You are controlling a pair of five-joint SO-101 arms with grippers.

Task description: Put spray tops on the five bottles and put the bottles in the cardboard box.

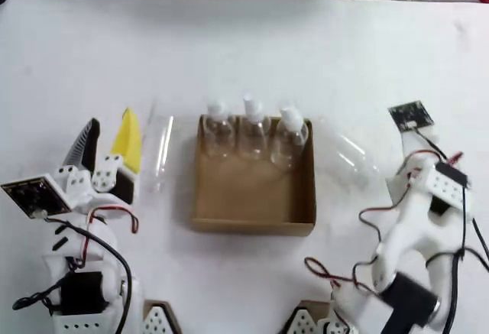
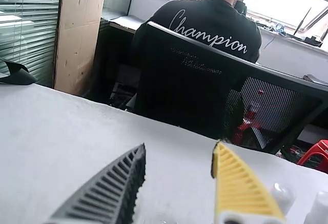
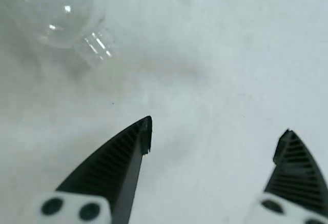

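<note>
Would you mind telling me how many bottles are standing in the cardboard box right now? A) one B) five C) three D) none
C: three bottles with spray tops stand along the far wall of the cardboard box, while two more bottles lie on the table outside it, a left one and a right one.

The cardboard box [image 1: 244,196] is brown paper board, dull and a bit rough. The bottles [image 1: 218,137] are clear plastic, smooth and shiny. Their spray tops [image 1: 252,107] are white plastic. The surface [image 1: 229,43] is white and dull, not shiny. My left tool [image 2: 179,147] is hard plastic with little ridges, one side black and one yellow. My right tool [image 3: 217,125] is black ridged plastic, dull too.
</note>
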